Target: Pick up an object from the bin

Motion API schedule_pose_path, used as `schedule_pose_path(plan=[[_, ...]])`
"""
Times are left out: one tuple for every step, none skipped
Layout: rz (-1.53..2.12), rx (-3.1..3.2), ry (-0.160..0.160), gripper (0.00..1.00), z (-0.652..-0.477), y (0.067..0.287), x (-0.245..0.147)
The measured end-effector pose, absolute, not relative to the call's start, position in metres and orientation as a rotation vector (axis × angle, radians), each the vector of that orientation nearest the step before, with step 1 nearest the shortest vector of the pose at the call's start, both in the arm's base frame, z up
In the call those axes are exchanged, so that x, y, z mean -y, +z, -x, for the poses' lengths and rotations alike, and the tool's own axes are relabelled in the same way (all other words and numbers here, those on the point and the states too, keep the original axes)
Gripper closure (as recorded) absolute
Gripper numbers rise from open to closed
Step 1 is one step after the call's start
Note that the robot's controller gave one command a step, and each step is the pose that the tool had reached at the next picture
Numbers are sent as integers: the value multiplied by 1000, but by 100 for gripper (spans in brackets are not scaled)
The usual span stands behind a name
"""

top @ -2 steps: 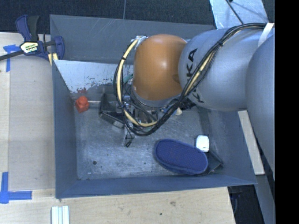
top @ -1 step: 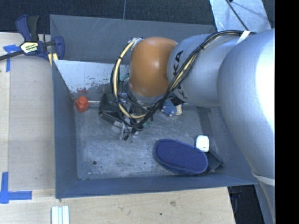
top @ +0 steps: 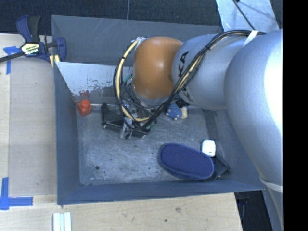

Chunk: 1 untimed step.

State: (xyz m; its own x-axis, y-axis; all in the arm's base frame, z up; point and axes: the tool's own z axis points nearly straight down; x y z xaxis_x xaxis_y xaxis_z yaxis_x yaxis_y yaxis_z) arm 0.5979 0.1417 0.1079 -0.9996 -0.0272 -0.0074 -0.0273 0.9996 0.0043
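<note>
Your hand is down on the floor of the bin, near the back wall. The wrist points straight down, probably to take something from above. Cables and shadow cover it, so you cannot tell whether it is apart or together. The likeliest target is the small red piece, just beside the hand on the side away from the arm. A blue-and-yellow bit lies on the arm's side. The dark blue oval pad and white block lie well apart from it.
</note>
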Motion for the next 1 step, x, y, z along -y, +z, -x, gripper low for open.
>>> schedule_pose_path(plan=[[45, -3138, -1, 100, -601, 234, -133]])
